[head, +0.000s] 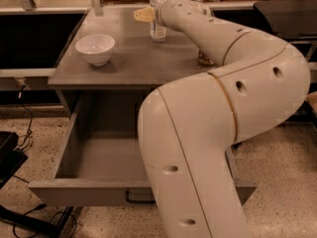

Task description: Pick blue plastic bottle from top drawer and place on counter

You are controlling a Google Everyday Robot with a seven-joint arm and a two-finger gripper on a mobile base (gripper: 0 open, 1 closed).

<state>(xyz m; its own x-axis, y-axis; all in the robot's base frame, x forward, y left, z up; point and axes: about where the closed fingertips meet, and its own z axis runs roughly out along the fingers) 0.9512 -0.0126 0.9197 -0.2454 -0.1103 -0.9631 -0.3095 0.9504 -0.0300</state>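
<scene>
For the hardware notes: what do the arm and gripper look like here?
The arm is thick, rounded, cream-white shells with small dark oval recesses and a thin tan seam at one joint; no cables show on it. The gripper, over the back of the counter beside the blue plastic bottle, has a pale yellow-tan tip.

No text was legible, even on the label of the blue plastic bottle point(157, 28). The pincer point(142, 15) sat just left of it, above the far counter point(124, 58).
</scene>
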